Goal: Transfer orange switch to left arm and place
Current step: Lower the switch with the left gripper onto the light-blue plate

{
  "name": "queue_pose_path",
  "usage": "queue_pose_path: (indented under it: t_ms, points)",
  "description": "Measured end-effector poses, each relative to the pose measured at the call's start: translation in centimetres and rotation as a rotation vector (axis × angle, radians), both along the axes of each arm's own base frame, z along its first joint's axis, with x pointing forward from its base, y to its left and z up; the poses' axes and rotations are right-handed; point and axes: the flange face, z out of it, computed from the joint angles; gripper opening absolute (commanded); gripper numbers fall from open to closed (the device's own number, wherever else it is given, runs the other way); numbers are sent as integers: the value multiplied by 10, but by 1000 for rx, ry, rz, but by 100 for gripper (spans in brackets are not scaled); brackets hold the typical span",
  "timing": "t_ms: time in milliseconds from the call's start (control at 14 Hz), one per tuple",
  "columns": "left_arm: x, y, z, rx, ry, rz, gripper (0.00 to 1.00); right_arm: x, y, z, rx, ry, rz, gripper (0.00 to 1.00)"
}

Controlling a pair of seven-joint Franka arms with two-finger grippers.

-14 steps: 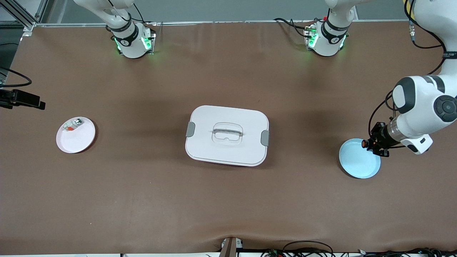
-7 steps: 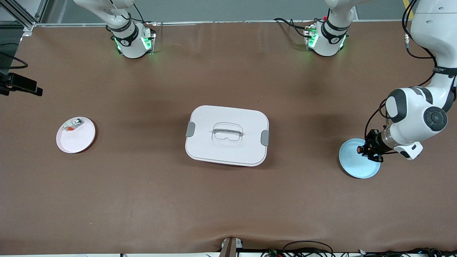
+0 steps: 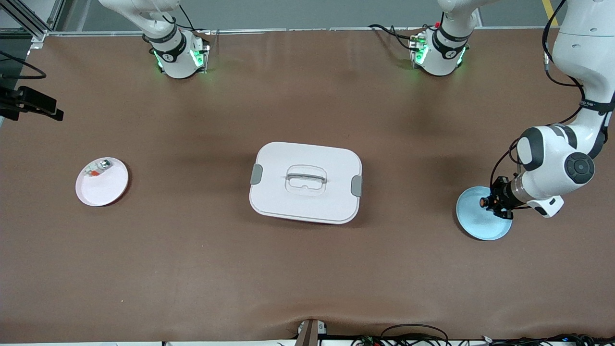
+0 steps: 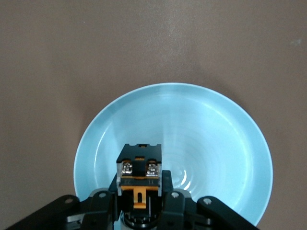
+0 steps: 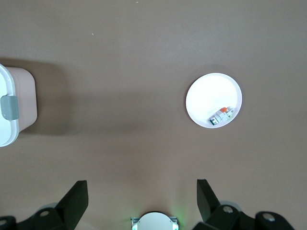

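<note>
Two arms share our table, and only the left gripper [image 3: 486, 203] carries anything: its jaws are closed tight on the orange switch [image 3: 482, 203], held over the pale blue plate [image 3: 475, 226] near the left arm's end. We see a small black body with an orange round cap; the wrist view shows two silver screws and an orange-brown tab. Our right gripper [image 5: 142, 201] waits high over the table with jaws spread wide, holding nothing. We see the box [image 3: 305, 181] mid-table, lid on

Your right end effector [image 5: 142, 199] sits cut off at the front view's edge, only its tips showing from the wrist. The box [image 5: 13, 106] is cropped there too. The small part [image 3: 96, 169] on the white plate [image 3: 106, 190] is a white switch with an orange toggle.
</note>
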Motion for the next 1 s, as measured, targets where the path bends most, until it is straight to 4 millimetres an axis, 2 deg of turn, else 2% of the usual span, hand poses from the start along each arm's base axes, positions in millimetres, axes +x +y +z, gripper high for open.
queue_pose_path:
  t_ms: [287,931,1003]
  points:
    - [5,0,-11,-7,-7,1,0,-25,1,-2,-1,-9,-5,100]
    - [10,-2,-21,7,-5,-28,0,-32,3,11,-5,-68,-45,100]
    - [10,-3,-21,7,-6,-30,9,-32,4,12,-7,-69,-57,100]
